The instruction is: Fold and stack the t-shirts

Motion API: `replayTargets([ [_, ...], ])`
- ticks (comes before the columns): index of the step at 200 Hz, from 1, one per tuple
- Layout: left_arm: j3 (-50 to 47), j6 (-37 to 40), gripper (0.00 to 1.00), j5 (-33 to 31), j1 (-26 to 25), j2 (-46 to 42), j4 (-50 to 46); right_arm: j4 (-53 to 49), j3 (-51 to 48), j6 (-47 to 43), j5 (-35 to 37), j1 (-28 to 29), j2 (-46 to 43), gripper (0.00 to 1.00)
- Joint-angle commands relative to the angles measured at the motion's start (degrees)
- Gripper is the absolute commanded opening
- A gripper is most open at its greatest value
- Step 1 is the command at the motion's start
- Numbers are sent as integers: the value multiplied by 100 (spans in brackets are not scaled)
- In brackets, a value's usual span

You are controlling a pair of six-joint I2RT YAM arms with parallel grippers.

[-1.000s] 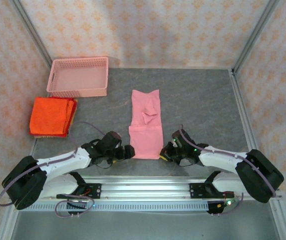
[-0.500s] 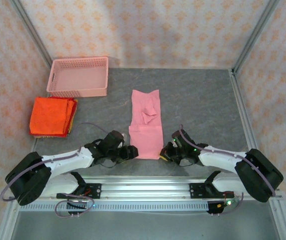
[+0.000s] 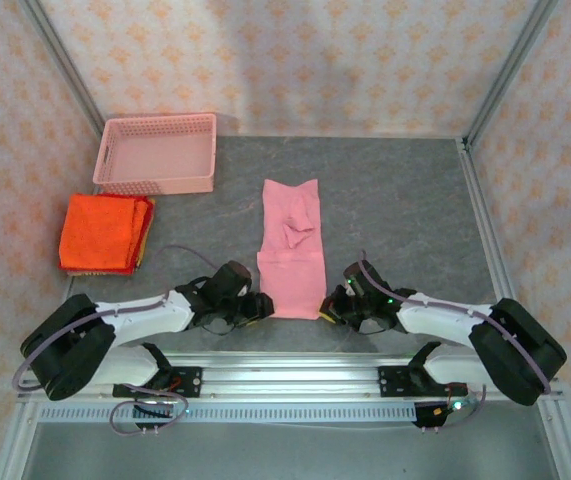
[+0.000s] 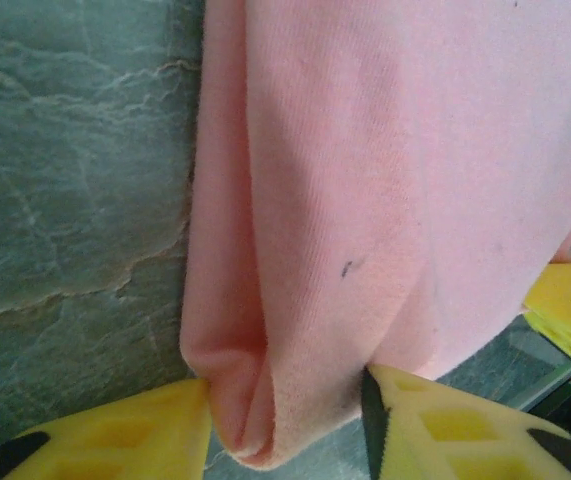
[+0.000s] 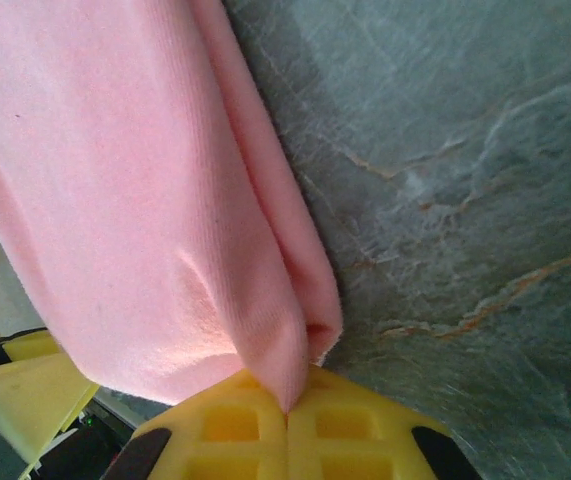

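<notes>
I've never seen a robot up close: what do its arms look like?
The left arm and right arm have white shells, bulky black joints and thin light purple cables. The left tool and right tool have yellow moulded fingers.

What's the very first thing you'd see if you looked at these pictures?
The long light pink cloth t-shirt, folded into a strip in the middle of the grey table. The left gripper and right gripper sit at its two near corners, and the right one is pinching the cloth. Next comes the stack of bright orange-red folded t-shirts by the table's left edge, with the pink plastic mesh basket just behind it.
</notes>
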Motion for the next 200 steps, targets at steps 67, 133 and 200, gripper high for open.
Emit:
replayTargets([
  [67, 46, 2, 0, -105, -32, -201, -174, -202, -159, 65, 11, 43, -232, 0],
  [133, -99, -163, 0, 46, -147, -700, -693, -873, -452, 556, 174, 474, -1369, 0],
  [200, 868, 305, 0, -250, -144, -999, -1743, -1447, 471, 91, 677, 645, -1676, 0],
])
